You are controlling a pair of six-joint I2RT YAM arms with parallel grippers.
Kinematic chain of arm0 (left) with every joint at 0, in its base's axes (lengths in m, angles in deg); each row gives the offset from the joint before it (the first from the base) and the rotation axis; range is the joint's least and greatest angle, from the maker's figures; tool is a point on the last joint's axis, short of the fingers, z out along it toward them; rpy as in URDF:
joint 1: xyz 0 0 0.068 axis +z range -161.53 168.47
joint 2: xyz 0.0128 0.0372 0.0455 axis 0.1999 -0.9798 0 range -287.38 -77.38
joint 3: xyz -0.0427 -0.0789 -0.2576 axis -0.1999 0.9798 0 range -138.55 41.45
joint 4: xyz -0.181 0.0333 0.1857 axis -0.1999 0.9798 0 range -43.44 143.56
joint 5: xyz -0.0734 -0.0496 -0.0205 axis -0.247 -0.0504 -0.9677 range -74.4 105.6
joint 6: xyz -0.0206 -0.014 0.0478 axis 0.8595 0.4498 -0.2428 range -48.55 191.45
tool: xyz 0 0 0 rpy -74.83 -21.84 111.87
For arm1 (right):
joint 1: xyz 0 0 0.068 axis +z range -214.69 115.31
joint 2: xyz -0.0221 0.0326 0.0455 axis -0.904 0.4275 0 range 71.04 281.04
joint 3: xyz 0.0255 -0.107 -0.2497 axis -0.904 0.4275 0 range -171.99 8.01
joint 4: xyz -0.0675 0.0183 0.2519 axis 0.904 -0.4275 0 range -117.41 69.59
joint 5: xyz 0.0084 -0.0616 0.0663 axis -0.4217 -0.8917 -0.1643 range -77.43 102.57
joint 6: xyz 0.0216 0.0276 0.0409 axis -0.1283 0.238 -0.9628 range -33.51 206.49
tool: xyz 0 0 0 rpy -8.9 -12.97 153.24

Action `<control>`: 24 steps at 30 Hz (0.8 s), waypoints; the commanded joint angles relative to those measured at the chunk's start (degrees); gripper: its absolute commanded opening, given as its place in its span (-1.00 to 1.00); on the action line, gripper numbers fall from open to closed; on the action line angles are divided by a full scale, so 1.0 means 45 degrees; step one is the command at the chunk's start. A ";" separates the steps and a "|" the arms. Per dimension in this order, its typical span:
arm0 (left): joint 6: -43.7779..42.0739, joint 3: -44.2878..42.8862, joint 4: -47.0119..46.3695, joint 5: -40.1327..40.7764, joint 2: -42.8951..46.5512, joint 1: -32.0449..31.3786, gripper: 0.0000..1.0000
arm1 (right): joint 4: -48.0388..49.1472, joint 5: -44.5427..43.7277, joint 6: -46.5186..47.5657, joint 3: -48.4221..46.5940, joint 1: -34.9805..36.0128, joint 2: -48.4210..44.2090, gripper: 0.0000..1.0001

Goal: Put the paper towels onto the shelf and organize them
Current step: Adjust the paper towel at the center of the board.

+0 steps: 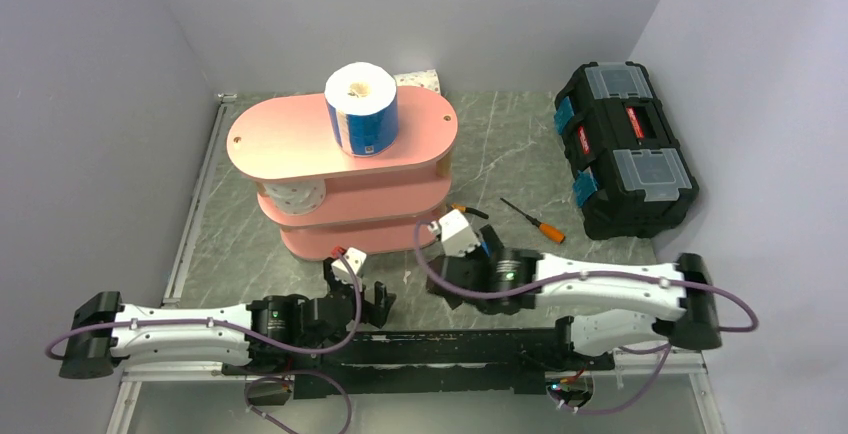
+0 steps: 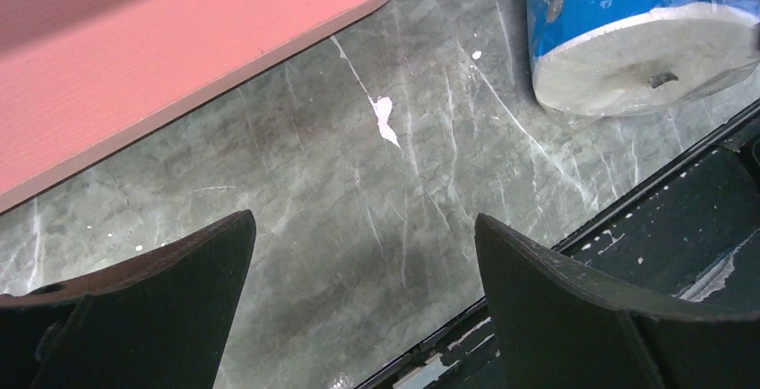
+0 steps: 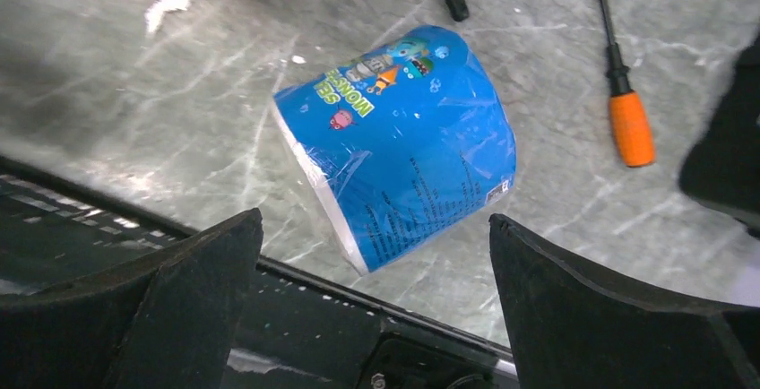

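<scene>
Blue-wrapped and lying on its side, one roll (image 3: 403, 138) rests on the table (image 3: 179, 93) just beyond the black rail (image 3: 107, 219), with a screwdriver (image 3: 627, 120) near it. The right gripper (image 3: 375, 220) hangs over it, jaws wide apart and touching nothing. The left gripper (image 2: 363, 219) is likewise spread and empty over bare table beside the shelf (image 2: 134, 57). On the shelf's top board a second blue roll (image 1: 362, 106) stands upright, a speckled roll (image 1: 293, 196) sits on the middle tier, and a pale roll (image 1: 420, 80) shows behind the shelf. I judge the step in hand to be picking up the lying roll. That calls for the right arm to lower, straddle the wrapped sides, close, then lift toward a free spot on the shelf
</scene>
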State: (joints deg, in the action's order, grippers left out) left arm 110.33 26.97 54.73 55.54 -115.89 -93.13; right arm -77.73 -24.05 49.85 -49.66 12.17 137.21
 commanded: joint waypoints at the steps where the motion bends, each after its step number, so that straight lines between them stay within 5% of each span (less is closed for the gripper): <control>1: 0.0680 -0.0038 0.0207 0.0224 0.0351 -0.0088 0.99 | -0.2252 -0.3093 -0.2485 -0.0549 0.0999 0.1785 0.98; 15: 0.1566 0.0600 0.0837 0.0173 0.1588 -0.0083 0.99 | -0.4635 -0.4015 -0.5982 -0.1425 0.2596 0.5684 0.99; 24: 0.1766 0.0727 0.1083 0.0201 0.1769 -0.0079 0.99 | -0.4560 -0.4116 -0.5682 -0.1414 0.2588 0.6223 0.98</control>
State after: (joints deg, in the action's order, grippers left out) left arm 116.86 29.90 59.43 55.78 -108.69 -93.16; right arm -96.07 -40.79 24.82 -54.01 23.73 163.87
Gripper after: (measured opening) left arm 0.994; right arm 0.993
